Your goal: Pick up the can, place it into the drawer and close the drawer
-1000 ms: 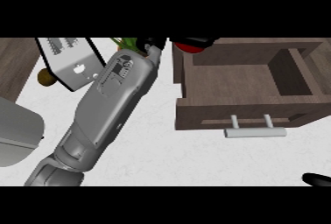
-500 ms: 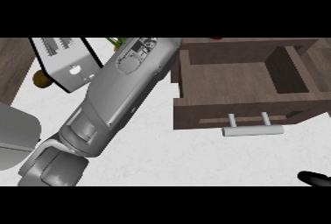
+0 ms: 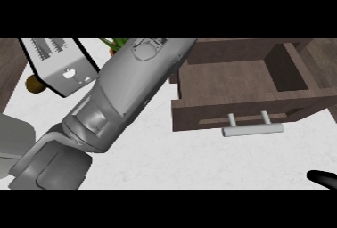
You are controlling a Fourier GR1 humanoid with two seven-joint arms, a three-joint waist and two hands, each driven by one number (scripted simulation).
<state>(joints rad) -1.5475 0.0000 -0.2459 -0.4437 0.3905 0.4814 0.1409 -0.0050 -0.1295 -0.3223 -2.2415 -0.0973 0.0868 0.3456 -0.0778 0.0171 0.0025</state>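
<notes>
We see a big grey left forearm (image 3: pixel 115 95) going up across the white counter (image 3: pixel 197 164) from the bottom left to the top edge. The left hand is past the top edge, so we cannot tell if it holds anything. We cannot see the can. The brown drawer (image 3: pixel 244 84) is open on the right side, and we see only bare wood inside it. Its pale bar handle (image 3: pixel 252 129) sticks out at the front. At the bottom right corner, a small black tip of the right hand (image 3: pixel 324 179) peeks in (we cannot tell if it is open or curled). A grey toaster (image 3: pixel 63 67) sits at the top left, beside the arm.
</notes>
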